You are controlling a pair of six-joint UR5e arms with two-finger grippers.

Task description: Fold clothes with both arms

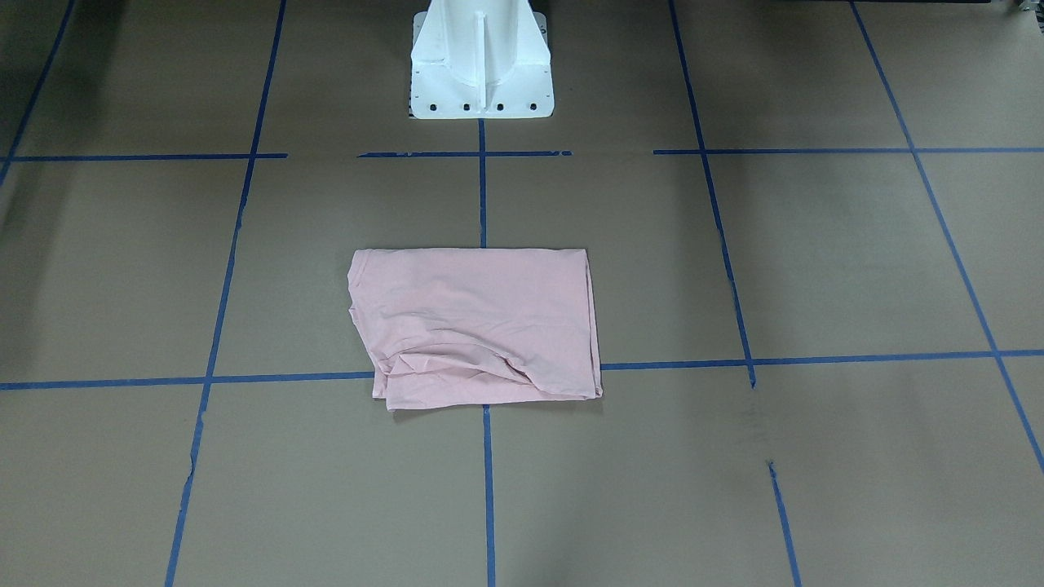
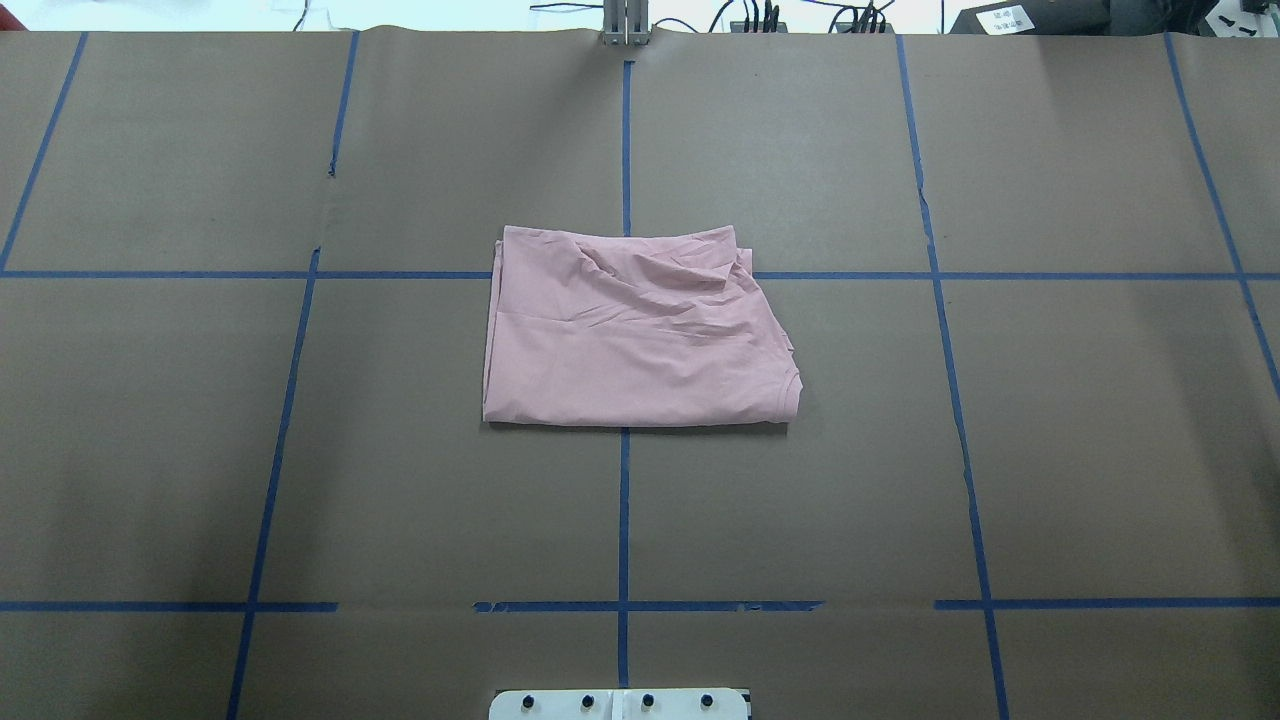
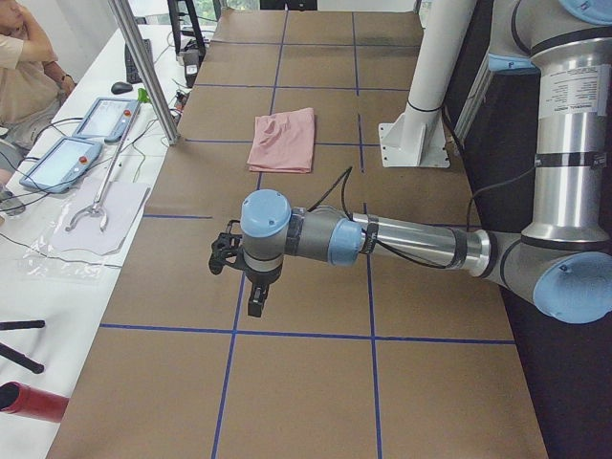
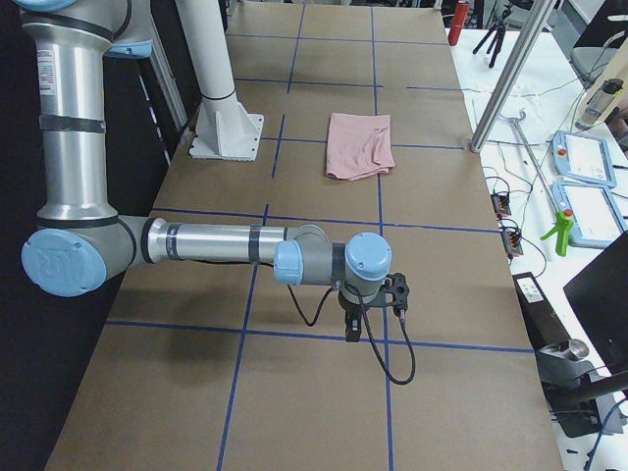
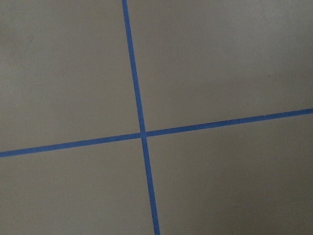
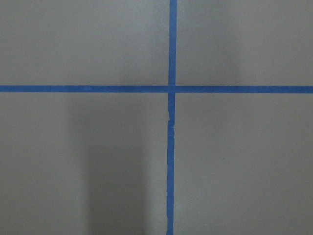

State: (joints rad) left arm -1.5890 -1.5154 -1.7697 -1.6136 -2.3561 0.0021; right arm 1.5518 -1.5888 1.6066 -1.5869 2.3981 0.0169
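Observation:
The clothes (image 1: 481, 326) are one pale pink shirt lying folded into a rough rectangle in the middle of the brown table (image 2: 200, 450), plain side up and wrinkled along its far edge. The same clothes (image 2: 630, 340) appear in the overhead view, and small in the side views (image 3: 284, 141) (image 4: 359, 145). Neither arm touches them. My left gripper (image 3: 218, 256) hangs over bare table far from the shirt; I cannot tell if it is open or shut. My right gripper (image 4: 400, 292) hangs at the opposite end, and its state is equally unreadable. Both wrist views show only table and blue tape.
The white pedestal base (image 1: 481, 73) stands behind the shirt. Blue tape lines (image 2: 624, 520) grid the table. Beyond the table's far edge are a metal post (image 3: 143, 67), teach pendants (image 3: 81, 134) (image 4: 589, 157), cables and a seated person (image 3: 19, 57).

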